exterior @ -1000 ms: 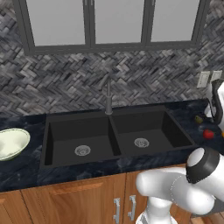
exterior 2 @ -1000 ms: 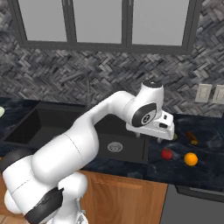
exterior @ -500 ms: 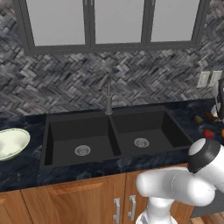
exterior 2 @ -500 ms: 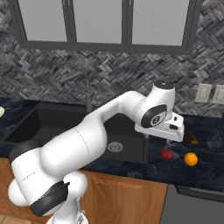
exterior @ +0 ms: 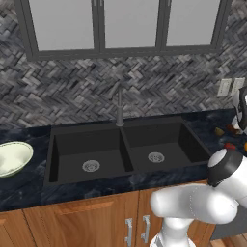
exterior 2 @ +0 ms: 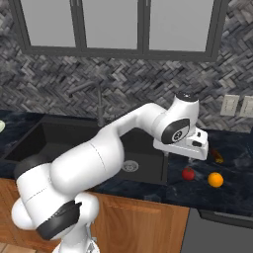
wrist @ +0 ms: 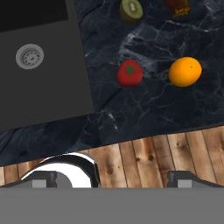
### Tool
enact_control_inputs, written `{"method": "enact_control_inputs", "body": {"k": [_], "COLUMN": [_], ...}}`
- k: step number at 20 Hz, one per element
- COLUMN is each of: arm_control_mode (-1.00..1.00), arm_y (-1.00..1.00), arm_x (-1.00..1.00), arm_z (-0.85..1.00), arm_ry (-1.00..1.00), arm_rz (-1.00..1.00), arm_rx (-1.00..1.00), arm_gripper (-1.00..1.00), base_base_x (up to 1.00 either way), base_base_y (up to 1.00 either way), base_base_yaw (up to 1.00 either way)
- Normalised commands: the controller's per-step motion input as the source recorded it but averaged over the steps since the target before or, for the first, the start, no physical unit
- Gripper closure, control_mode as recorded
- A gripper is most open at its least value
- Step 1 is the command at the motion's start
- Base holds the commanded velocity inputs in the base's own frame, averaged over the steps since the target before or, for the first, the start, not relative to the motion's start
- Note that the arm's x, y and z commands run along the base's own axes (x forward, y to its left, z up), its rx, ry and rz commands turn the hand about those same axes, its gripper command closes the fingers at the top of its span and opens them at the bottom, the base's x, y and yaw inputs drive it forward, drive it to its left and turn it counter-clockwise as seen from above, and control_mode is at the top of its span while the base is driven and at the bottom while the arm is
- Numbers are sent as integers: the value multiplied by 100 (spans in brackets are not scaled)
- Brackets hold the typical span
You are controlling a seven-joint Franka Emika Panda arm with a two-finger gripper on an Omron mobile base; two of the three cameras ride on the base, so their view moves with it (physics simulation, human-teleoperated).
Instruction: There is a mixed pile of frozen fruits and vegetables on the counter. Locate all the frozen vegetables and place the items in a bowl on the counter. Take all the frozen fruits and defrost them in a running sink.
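Dark marbled stone makes up the desk point(wrist: 144, 109), with the black sink point(exterior: 128, 149) set into it and herringbone tile behind. Over the desk's right end, beyond the sink's right basin, hangs the claw point(exterior 2: 195, 148), its jaws spread wide and holding nothing; the arm reaches out above the pile, apparently to line up a first pick. Straight below and a little ahead of the claw, in the hand view, lies the red round item point(wrist: 130, 73), smooth with a small green star-shaped stem mark (it reads as a tomato). Just to the claw's right of it sits the orange ball point(wrist: 185, 71), bright and faintly dimpled, close by but not touching. Farther ahead lie a yellowish-olive lump point(wrist: 131, 9) with a pale cut face and a dark brown oblong point(wrist: 177, 6), partly cut off by the frame edge. All four rest loose and apart. The bowl point(exterior: 13, 158) stands far off, past the sink's left basin, so any vegetable faces a long carry.
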Motion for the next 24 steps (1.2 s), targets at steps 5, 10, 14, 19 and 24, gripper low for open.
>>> {"method": "enact_control_inputs", "body": {"k": [5,10,14,19,24], "arm_control_mode": [-100,-100,-100,-100,-100], "arm_y": [0,0,-2,-2,-7], "arm_x": [12,12,12,18,16], "arm_z": [-4,-6,-10,-13,-12], "arm_ry": [0,-1,-1,0,0], "arm_rz": [0,0,0,0,0], "arm_rx": [0,0,0,0,0], "arm_gripper": [-100,-100,-100,-100,-100], "base_base_x": [0,0,0,0,0], "base_base_y": [0,0,0,0,0], "base_base_yaw": [0,0,0,0,0]}}
